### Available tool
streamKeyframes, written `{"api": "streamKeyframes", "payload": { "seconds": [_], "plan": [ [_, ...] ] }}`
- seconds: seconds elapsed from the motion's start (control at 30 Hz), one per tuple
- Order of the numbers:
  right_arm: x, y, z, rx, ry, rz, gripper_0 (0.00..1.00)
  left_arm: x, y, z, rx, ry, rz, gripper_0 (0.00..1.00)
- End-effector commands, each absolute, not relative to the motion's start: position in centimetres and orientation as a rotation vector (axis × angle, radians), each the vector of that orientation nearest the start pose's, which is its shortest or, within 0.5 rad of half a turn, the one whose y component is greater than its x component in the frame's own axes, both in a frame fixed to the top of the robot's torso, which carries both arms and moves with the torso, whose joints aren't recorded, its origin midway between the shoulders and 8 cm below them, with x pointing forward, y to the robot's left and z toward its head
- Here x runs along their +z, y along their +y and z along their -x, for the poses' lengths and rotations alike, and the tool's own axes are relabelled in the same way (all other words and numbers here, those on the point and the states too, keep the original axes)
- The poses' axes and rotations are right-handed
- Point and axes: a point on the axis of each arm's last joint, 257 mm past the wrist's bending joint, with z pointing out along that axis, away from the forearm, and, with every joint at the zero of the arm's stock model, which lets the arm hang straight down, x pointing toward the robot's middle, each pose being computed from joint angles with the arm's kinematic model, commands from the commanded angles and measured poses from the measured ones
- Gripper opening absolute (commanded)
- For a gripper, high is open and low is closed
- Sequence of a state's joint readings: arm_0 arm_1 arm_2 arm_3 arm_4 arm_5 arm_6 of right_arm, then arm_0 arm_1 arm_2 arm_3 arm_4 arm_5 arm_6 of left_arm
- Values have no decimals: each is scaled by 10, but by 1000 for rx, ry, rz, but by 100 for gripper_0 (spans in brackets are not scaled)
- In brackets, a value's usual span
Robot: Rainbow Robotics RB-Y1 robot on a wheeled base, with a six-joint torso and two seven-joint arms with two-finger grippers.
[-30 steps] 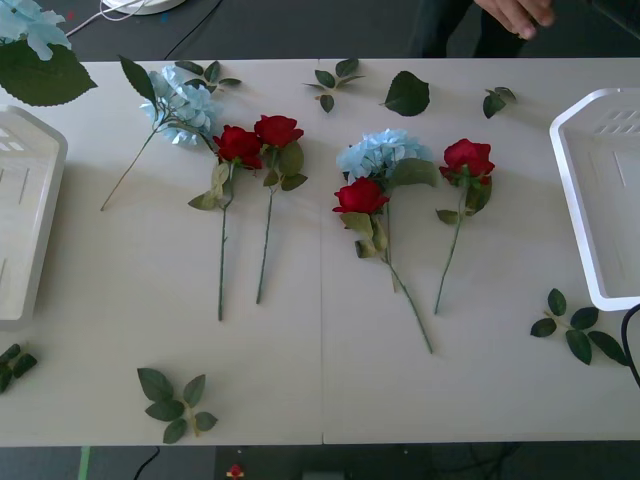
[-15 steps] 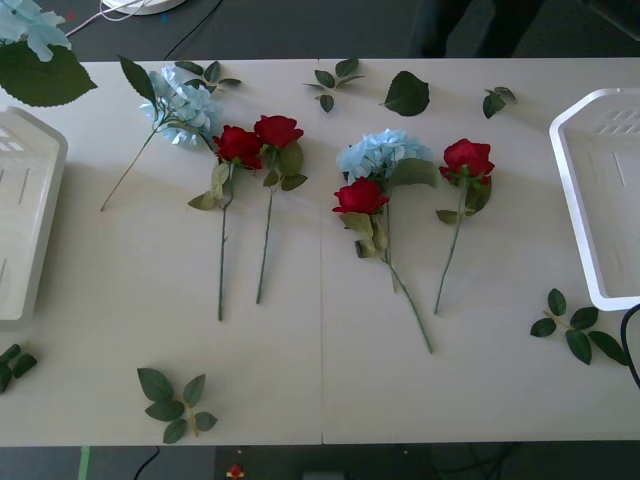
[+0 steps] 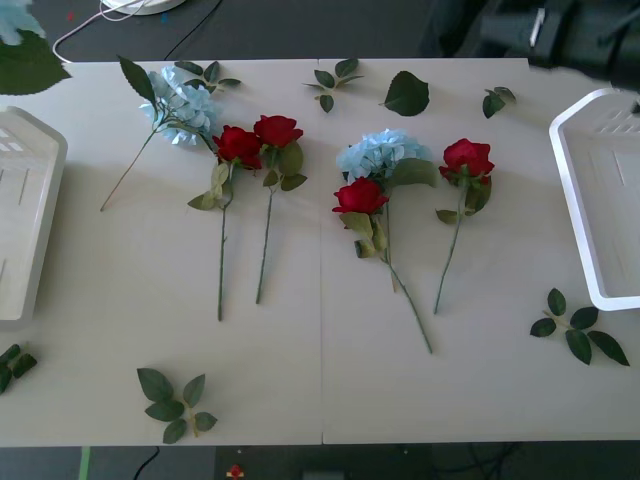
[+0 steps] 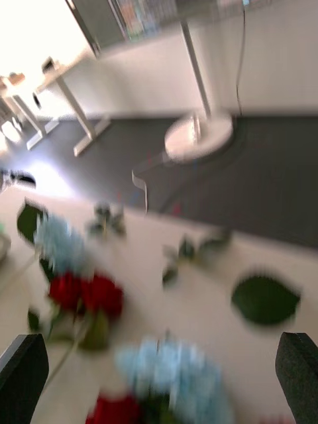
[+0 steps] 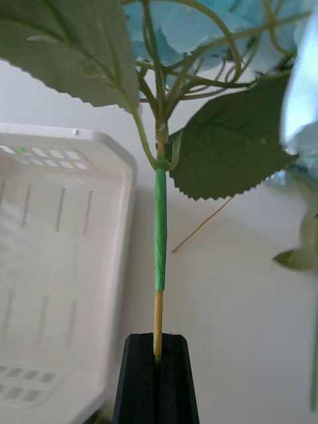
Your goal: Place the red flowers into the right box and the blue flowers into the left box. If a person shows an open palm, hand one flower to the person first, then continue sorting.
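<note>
My left gripper (image 5: pixel 158 354) is shut on the thin stem of a blue flower (image 5: pixel 199 26), held up beside the left box (image 5: pixel 59 218). In the front view that blue flower (image 3: pixel 14 18) and its big leaf hang at the far left corner, beyond the left box (image 3: pixel 22 150). Several red flowers (image 3: pixel 238 145) (image 3: pixel 360 195) (image 3: pixel 467 157) and two more blue flowers (image 3: pixel 185 103) (image 3: pixel 378 152) lie in a row on the table. The right box (image 3: pixel 575 200) is at the right edge. My right arm (image 3: pixel 565 35) hovers over the far right; its gripper (image 4: pixel 159 361) is open beyond the flowers.
Loose green leaf sprigs (image 3: pixel 175 400) (image 3: pixel 575 330) (image 3: pixel 405 93) lie scattered near the front and back of the white table. Dark floor and a round white stand base (image 4: pixel 199 136) lie beyond the far edge.
The person's hand at the far edge has gone. My right arm has come in at the top right. The held blue flower has shifted further out at the top left.
</note>
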State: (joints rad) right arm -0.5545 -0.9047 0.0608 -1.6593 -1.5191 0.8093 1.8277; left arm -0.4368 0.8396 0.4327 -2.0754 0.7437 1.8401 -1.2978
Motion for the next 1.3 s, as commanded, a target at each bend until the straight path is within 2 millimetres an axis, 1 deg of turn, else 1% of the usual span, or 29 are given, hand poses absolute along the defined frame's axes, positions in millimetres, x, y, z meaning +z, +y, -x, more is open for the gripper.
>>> {"api": "streamKeyframes", "payload": {
  "seconds": [0.03,0.13,0.23,0.27,0.3,0.33,0.37,0.4,0.47,0.57,0.63,0.73,0.83,0.9,0.93,1.03,1.07,1.1,1.2,1.3],
  "plan": [
    [-18,-207,-541,662,1966,432,100,14,456,-450,191,2310,-19,0],
    [-48,-207,-528,669,2123,335,100,2,476,-449,197,2360,-50,0],
    [-76,-206,-521,666,2247,189,100,-14,499,-451,241,2375,-84,0],
    [-83,-205,-520,658,2267,162,100,-16,504,-452,250,2371,-93,0],
    [-89,-204,-520,651,2287,122,100,-22,511,-453,262,2371,-104,0],
    [-103,-205,-520,633,2322,50,100,-32,521,-456,275,2365,-122,0],
    [-108,-205,-521,625,2334,29,100,-35,525,-458,279,2360,-127,0],
    [-118,-204,-522,609,2354,-15,100,-40,532,-461,292,2348,-141,0],
    [-132,-205,-526,572,2374,-82,100,-49,544,-465,306,2339,-160,0],
    [-153,-206,-531,510,2396,-134,100,-59,558,-467,325,2328,-190,0],
    [-169,-209,-539,424,2400,-159,100,-67,567,-466,336,2330,-209,0],
    [-185,-212,-549,343,2407,-206,100,-76,578,-465,348,2332,-228,0],
    [-200,-213,-558,296,2419,-248,100,-85,591,-464,354,2337,-237,0],
    [-208,-214,-567,254,2421,-272,100,-95,604,-462,342,2349,-196,0],
    [-213,-216,-572,230,2421,-289,100,-100,615,-461,347,2348,-160,0],
    [-223,-217,-583,184,2424,-323,100,-110,637,-463,359,2328,-95,0],
    [-230,-218,-586,158,2431,-329,100,-114,644,-463,370,2325,-80,0],
    [-232,-220,-590,143,2429,-335,100,-119,648,-463,375,2327,-69,0],
    [-241,-225,-603,93,2415,-338,100,-140,666,-456,390,2355,-19,0],
    [-249,-230,-613,67,2402,-339,100,-153,678,-450,405,2371,12,0]
  ]
}}
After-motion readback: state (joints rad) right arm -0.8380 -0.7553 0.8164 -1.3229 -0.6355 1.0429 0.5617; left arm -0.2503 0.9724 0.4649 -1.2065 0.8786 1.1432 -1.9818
